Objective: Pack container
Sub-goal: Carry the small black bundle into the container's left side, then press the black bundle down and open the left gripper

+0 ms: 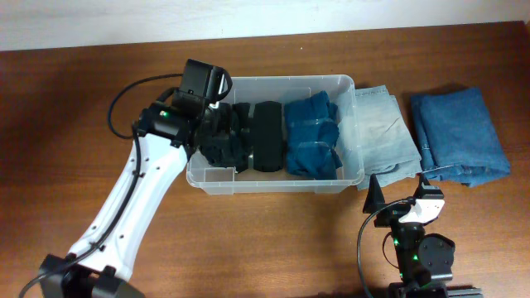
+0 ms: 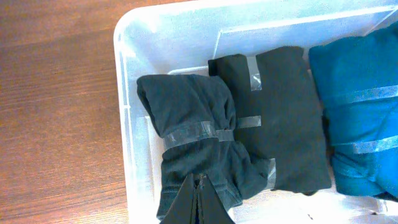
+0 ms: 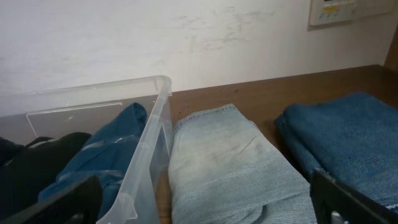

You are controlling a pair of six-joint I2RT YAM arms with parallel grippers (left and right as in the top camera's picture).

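Overhead view, with wrist views as insets. We are looking at the large rectangular clear plastic container (image 1: 273, 187), which is sitting at the middle of the brown wooden table (image 1: 74, 116), slightly toward twelve o'clock.

Inside it, three taped fabric bundles are lying side by side. A charcoal bundle (image 2: 193, 137) is at the nine o'clock end, a black bundle (image 2: 286, 118) is at the centre, and a teal bundle (image 2: 360, 112) is toward three o'clock.

The left gripper (image 2: 198, 202) is hanging over the charcoal bundle with its fingers pressed together, and we are seeing nothing between them.

The right gripper (image 3: 208, 196) is waiting at five o'clock of the container, its jaws spread wide and empty. It is facing a folded pale-blue denim garment (image 1: 385, 136) lying just beside the container's three o'clock wall. A folded darker blue denim garment (image 1: 460, 136) is lying farther out at three o'clock.

We are judging the container to be light, thin-walled and smooth. It is likely to flex under a squeeze and to slide on the wood if pushed. We are therefore favouring a hold on the rolled rim, at a corner where the moulding is stiffening the wall. The contents are soft and are adding only modest weight.
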